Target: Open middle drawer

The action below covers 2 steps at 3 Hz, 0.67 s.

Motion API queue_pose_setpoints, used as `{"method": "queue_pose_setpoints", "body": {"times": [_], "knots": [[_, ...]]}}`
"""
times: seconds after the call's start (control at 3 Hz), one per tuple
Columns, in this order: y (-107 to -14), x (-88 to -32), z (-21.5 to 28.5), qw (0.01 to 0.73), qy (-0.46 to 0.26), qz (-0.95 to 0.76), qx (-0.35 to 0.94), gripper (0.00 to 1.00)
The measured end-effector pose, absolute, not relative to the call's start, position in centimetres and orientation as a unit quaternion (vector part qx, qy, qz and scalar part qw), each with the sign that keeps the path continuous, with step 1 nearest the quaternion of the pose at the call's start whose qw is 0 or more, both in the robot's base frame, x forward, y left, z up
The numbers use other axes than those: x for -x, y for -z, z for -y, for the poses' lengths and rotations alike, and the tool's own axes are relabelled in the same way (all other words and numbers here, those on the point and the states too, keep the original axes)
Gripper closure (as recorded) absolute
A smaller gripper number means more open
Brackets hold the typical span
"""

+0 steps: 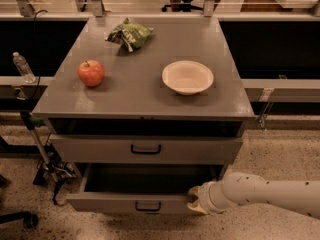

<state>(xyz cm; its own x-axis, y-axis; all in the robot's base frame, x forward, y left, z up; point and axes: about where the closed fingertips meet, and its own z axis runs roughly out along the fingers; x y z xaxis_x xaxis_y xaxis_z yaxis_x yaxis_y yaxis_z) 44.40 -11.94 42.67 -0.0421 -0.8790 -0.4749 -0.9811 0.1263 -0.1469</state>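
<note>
Low at the front of the grey metal bench (135,86), the middle drawer (110,203), wide grey metal with a shallow front and small black loop handle, stands pulled well out. The smooth white gripper (196,202) sits at its right front corner; it is partly open. Opening looks nearly done, needing at most a short straight pull.

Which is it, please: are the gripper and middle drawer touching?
Touching: the camera view shows the gripper against the right end of the middle drawer, no gap.
</note>
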Motion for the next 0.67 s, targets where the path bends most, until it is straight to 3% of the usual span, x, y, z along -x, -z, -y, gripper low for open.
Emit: {"method": "queue_pose_setpoints", "body": {"times": [0.33,0.67], "knots": [[-42.67,-44.4,11.93,0.233,-0.11,-0.713,0.652,0.14],[-42.59,-44.33,11.85,0.232,-0.111,-0.713,0.652,0.0]]}}
